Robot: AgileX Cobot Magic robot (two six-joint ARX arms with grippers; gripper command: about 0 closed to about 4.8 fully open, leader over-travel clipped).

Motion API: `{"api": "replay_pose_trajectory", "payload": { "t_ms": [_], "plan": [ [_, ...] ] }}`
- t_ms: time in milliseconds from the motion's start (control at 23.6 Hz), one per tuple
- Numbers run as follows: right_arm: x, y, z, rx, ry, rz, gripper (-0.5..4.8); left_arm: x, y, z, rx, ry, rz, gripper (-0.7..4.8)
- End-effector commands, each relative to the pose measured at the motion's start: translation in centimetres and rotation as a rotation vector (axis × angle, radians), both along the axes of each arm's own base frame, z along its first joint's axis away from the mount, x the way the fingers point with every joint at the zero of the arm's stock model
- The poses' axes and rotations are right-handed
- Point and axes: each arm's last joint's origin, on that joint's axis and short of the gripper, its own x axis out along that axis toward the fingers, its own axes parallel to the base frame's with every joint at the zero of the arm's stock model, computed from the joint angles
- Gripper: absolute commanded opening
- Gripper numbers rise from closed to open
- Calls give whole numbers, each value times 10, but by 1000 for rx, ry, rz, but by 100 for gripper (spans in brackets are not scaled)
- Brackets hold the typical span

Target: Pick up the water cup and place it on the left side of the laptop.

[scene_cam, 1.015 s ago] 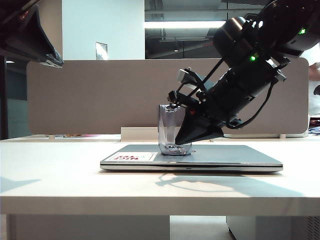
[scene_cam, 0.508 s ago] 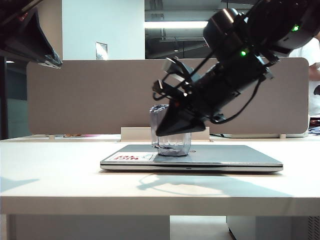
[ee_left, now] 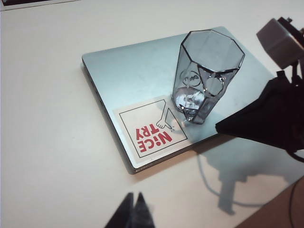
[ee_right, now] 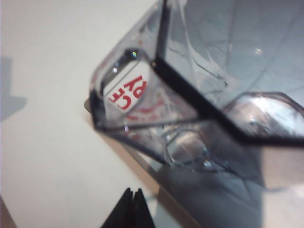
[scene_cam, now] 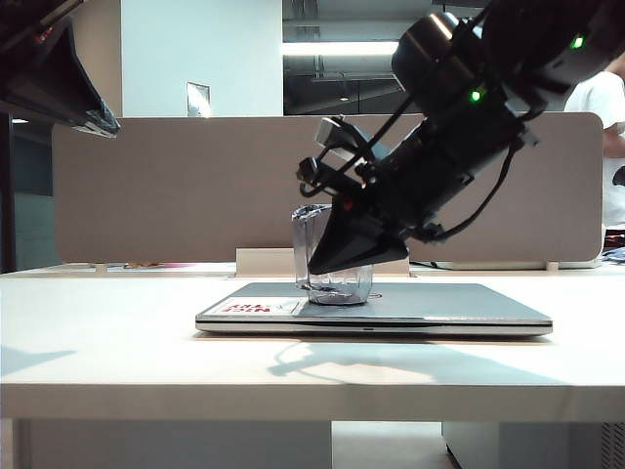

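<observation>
1. Exterior view: right gripper (scene_cam: 327,262), dark and pointed, angled down in front of the water cup (scene_cam: 311,256); jaw gap not readable here. Cup on the closed laptop (scene_cam: 439,305), upright, near the white sticker (scene_cam: 252,307). Left gripper (scene_cam: 93,115) raised at upper left, well apart from both.
2. Left wrist view: left gripper (ee_left: 134,212) fingertips pressed together, empty, above the table (ee_left: 42,142). Cup (ee_left: 205,78) beside the sticker (ee_left: 151,135).
3. Right wrist view: right gripper (ee_right: 131,209) tips together, holding nothing; cup (ee_right: 190,95) close ahead over the lid edge.
</observation>
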Motion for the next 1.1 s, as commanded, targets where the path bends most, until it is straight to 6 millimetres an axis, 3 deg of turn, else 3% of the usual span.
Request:
{"api": "replay_pose_trajectory", "payload": {
  "t_ms": [42, 211, 296, 381, 719, 804, 888, 1100],
  "plan": [
    [-3, -4, 16, -25, -56, -17, -5, 4, -1, 3, -63, 9, 27, -6],
    [-12, -13, 44, -34, -138, -49, -5, 14, -13, -1, -120, 11, 29, -6],
    [-17, -22, 63, -22, -182, -84, -5, 17, -32, -6, -88, -9, 20, -6],
    [-25, -34, 83, -10, -219, -118, -5, 18, -65, -17, -34, -41, -20, -6],
    [-50, -58, 114, -97, -299, -190, -5, 23, -128, -55, -9, -101, -1, -1],
    [-57, -62, 123, -82, -327, -191, -5, 27, -138, -67, -41, -85, 25, 13],
    [-61, -64, 129, -72, -344, -194, -5, 30, -145, -76, -47, -109, 98, 61],
    [-65, -66, 133, -63, -357, -195, -5, 35, -155, -91, -62, -138, 136, 89]
  ]
}}
